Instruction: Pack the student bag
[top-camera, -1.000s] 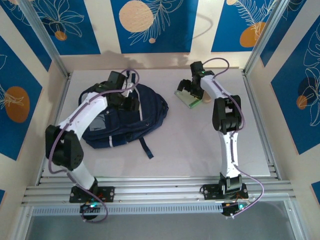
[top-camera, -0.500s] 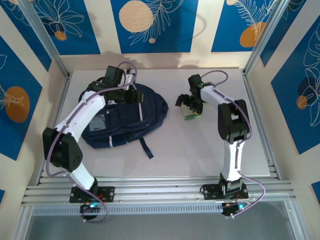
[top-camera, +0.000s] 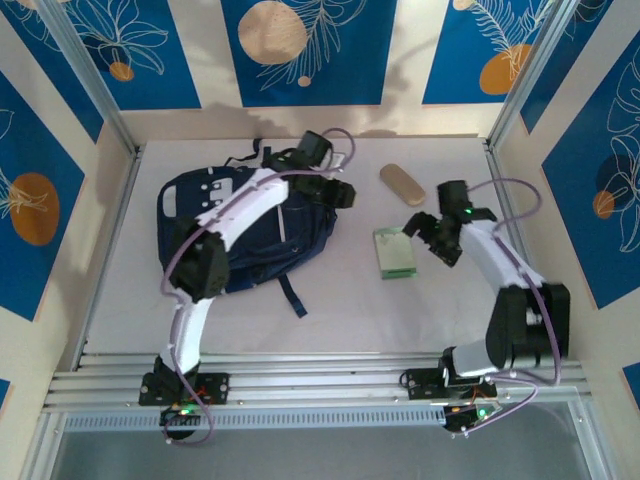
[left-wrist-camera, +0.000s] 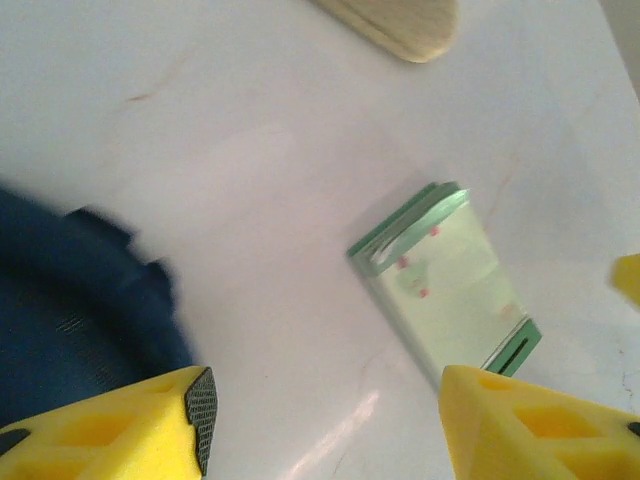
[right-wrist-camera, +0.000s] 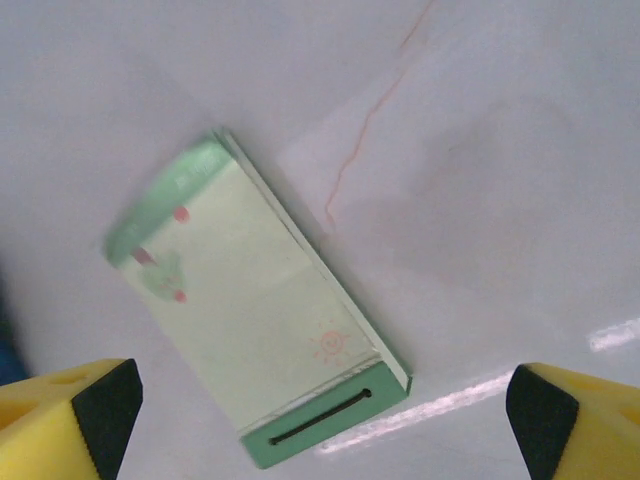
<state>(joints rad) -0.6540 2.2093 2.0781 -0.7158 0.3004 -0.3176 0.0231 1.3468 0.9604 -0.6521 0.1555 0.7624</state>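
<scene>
The student bag (top-camera: 235, 240), a navy backpack, lies flat on the left half of the table; its blurred edge (left-wrist-camera: 70, 320) shows in the left wrist view. My left gripper (top-camera: 343, 192) reaches past the bag's right side and hangs open (left-wrist-camera: 325, 415) over bare table. A pale green notebook (top-camera: 395, 252) lies flat between the two grippers, also seen from the left wrist (left-wrist-camera: 445, 285) and the right wrist (right-wrist-camera: 255, 330). My right gripper (top-camera: 420, 230) hovers open (right-wrist-camera: 320, 420) just above and to the right of the notebook, touching nothing.
A beige oblong case (top-camera: 402, 184) rests behind the notebook, its end showing at the top of the left wrist view (left-wrist-camera: 395, 20). The white table (top-camera: 350, 310) is walled by metal rails on both sides, with patterned blue panels behind.
The right gripper has pulled back to the right. The left arm swung from over the bag to its right side.
</scene>
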